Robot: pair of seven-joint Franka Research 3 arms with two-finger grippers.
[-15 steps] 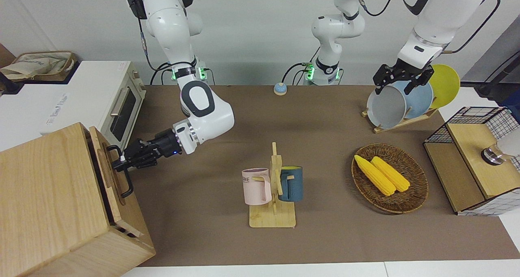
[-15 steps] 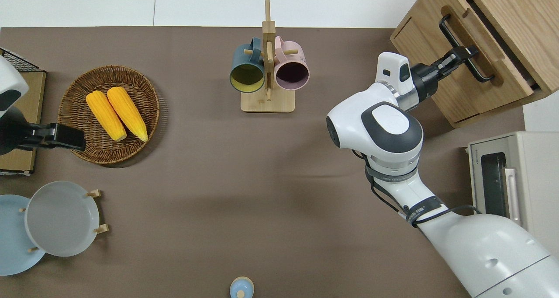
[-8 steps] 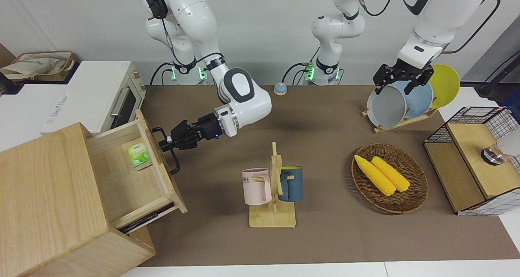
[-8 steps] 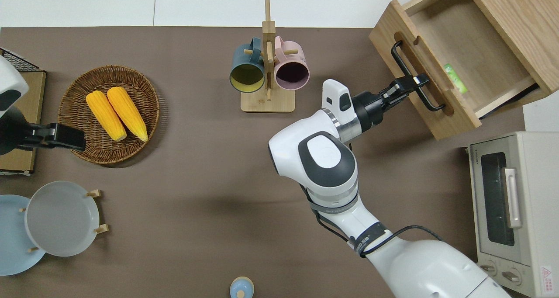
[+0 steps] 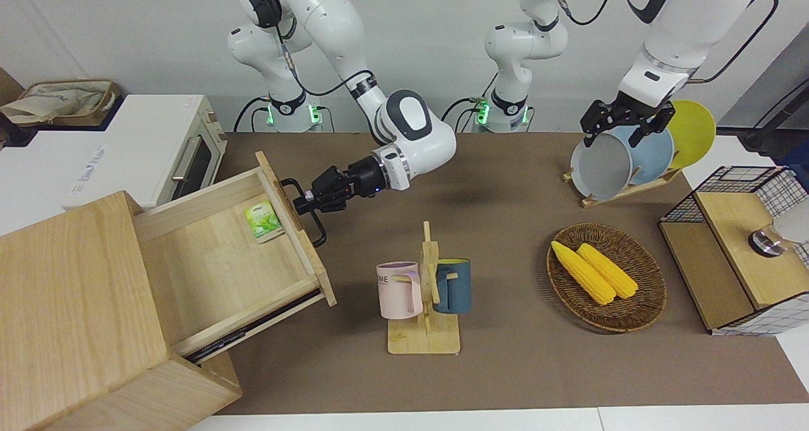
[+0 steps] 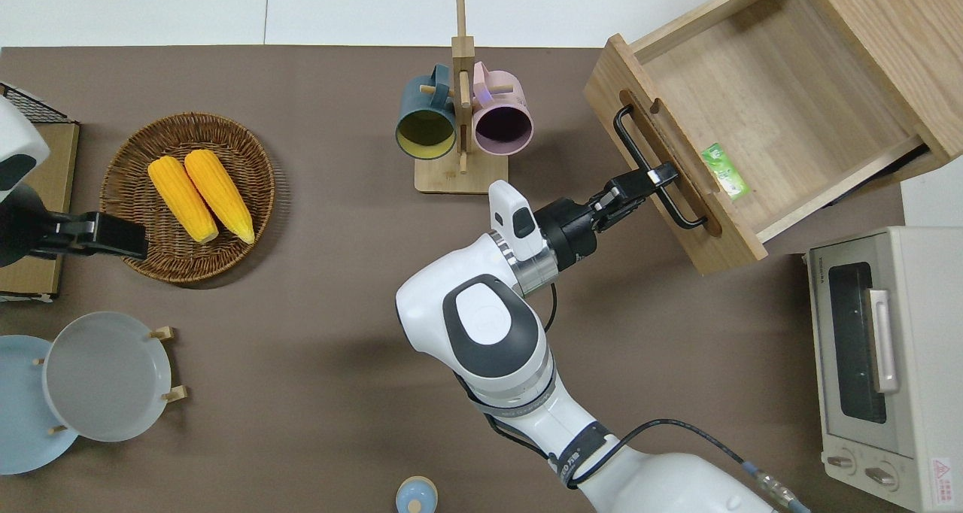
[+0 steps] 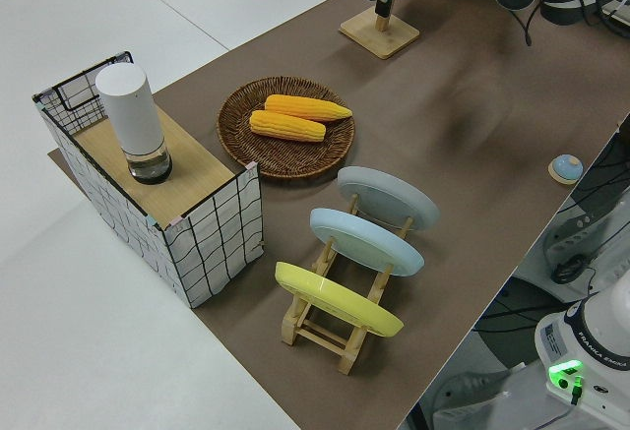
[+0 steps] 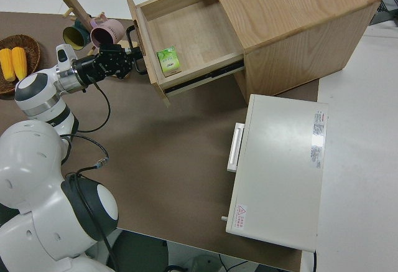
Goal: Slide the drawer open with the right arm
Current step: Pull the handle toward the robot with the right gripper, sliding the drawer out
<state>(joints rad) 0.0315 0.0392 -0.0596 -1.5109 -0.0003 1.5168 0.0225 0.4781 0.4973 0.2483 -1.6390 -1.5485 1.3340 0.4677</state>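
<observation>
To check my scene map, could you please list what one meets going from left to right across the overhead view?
Plates on their rack → wicker basket of corn → mug tree → right hand → open drawer → toaster oven.

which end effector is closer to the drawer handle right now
Right. The right end effector is clamped on the drawer handle; the left arm is parked.

The drawer was pale, matt, smooth wood with visible grain, and its bar handle was black metal with a dull sheen. A small packet inside looked like glossy green paper or foil. The right arm wore glossy white plastic shells; the tabletop was a matt brown covering.
</observation>
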